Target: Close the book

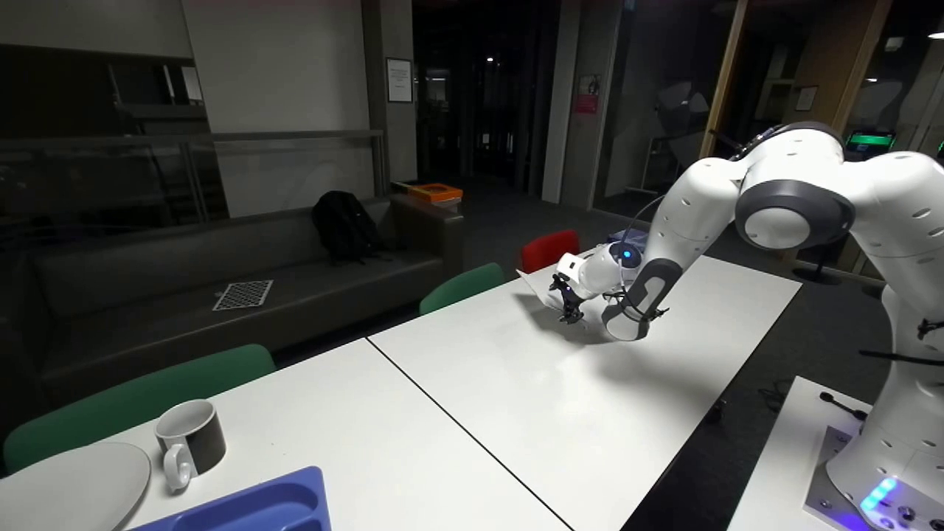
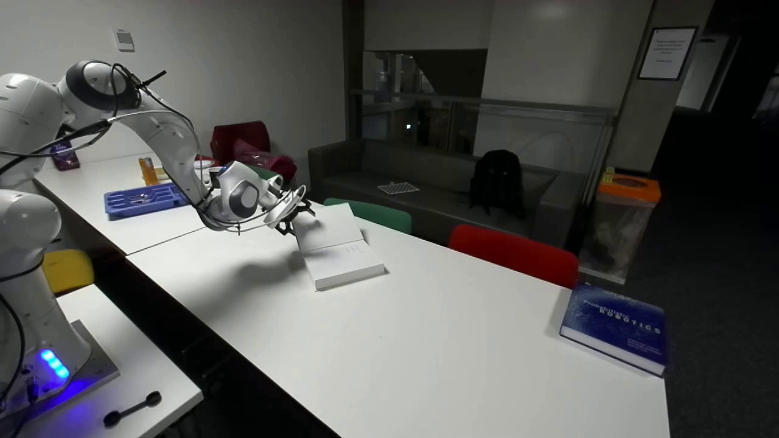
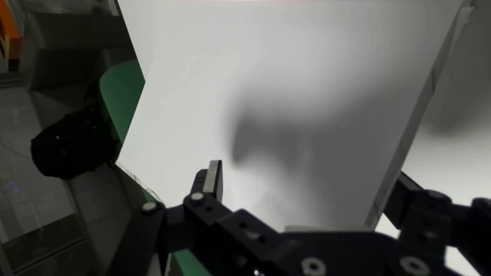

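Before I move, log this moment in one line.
Book: open, one half tilted up | Gripper: open, at that half's edge | Contact: unclear | Closing: pending

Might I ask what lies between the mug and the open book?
An exterior view shows white tabletop and a dark seam between the mug and book.

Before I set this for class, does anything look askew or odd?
Yes: the white book lies open, one side slanting up off the table near the open tool instead of lying flat. I see nothing spilled.
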Controlling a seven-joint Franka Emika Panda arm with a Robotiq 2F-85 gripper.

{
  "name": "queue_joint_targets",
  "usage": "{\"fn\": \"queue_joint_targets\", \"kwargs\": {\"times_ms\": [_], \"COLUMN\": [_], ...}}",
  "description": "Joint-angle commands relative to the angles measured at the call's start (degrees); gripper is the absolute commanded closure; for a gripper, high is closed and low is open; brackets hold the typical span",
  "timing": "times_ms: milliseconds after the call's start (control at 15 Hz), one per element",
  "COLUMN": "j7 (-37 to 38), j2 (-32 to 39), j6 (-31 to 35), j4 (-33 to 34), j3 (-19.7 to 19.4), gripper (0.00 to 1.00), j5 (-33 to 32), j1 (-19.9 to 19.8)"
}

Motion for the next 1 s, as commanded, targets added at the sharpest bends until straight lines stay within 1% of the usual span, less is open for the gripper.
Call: {"fn": "queue_joint_targets", "kwargs": {"times_ms": [0, 200, 400, 667, 933], "j7": [4.5, 8.5, 13.6, 20.1, 24.8], "j2": [1.5, 4.6, 8.4, 12.2, 15.9], "j6": [0.0, 0.4, 0.4, 0.4, 0.4], "j4": [-0.1, -0.9, -2.3, -4.4, -5.6], "j3": [-6.8, -12.8, -17.5, -20.4, -22.2], "gripper": [0.0, 0.0, 0.0, 0.0, 0.0], "j5": [6.0, 11.0, 13.4, 12.7, 13.4], "j1": [7.1, 13.7, 18.9, 22.7, 24.4]}}
